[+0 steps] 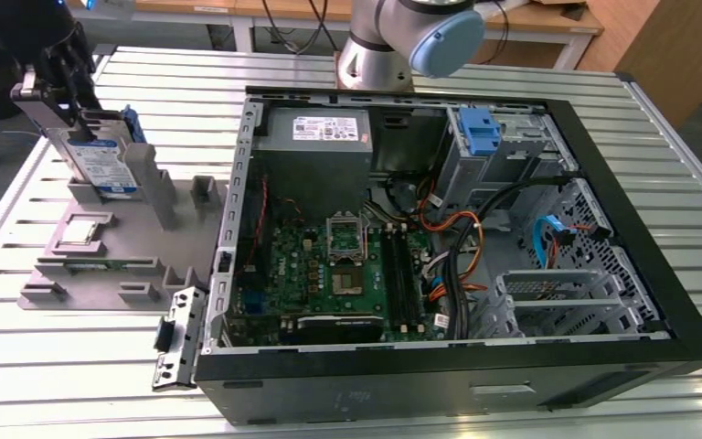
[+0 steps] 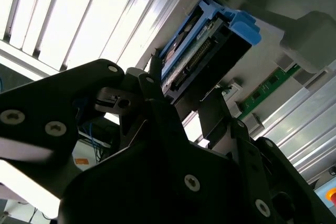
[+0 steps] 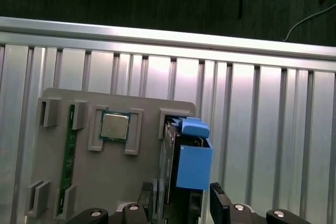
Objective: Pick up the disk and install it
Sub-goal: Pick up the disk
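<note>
The disk (image 1: 105, 163) stands on edge in a slot at the far end of the grey holder (image 1: 120, 242), on the exterior view's left. It is a silver drive with a white-and-blue label and blue carrier rails. My gripper (image 1: 74, 121) comes down on its top edge. In both wrist views the black fingers (image 3: 218, 199) stand either side of the disk (image 3: 191, 161), but the gripper (image 3: 181, 195) is not shut on it. The second wrist view shows the connector end of the disk (image 2: 202, 40) between the fingers (image 2: 153, 74) of the gripper (image 2: 184, 90).
The holder also carries a small square chip (image 1: 79, 229) and a green memory stick (image 1: 95, 265). An open computer case (image 1: 449, 364) lies to the exterior view's right, with a blue drive bay (image 1: 479, 128) at its far corner. A metal bracket (image 1: 175, 338) lies by the case. The arm's base (image 1: 376, 55) stands behind.
</note>
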### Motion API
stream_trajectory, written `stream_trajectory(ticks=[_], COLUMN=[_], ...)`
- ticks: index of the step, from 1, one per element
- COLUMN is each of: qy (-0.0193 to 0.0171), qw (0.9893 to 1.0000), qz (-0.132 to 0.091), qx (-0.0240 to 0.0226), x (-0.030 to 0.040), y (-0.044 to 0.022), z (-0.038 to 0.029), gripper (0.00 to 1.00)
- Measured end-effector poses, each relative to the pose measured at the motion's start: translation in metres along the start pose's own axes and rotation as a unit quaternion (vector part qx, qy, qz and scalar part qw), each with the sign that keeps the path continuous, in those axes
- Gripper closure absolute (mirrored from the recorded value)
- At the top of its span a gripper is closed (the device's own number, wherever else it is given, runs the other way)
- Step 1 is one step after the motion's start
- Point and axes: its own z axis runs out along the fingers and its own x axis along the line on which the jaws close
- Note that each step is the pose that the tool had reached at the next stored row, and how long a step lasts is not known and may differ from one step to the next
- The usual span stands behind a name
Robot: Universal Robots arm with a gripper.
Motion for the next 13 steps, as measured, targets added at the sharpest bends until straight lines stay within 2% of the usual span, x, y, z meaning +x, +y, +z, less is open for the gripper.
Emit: stream_trajectory(ticks=[13], qy=[-0.0001], qw=[1.0000], qz=[0.004], qx=[0.0002], x=[0.0001], y=[-0.0006], z=[0.0030], gripper=[0.45])
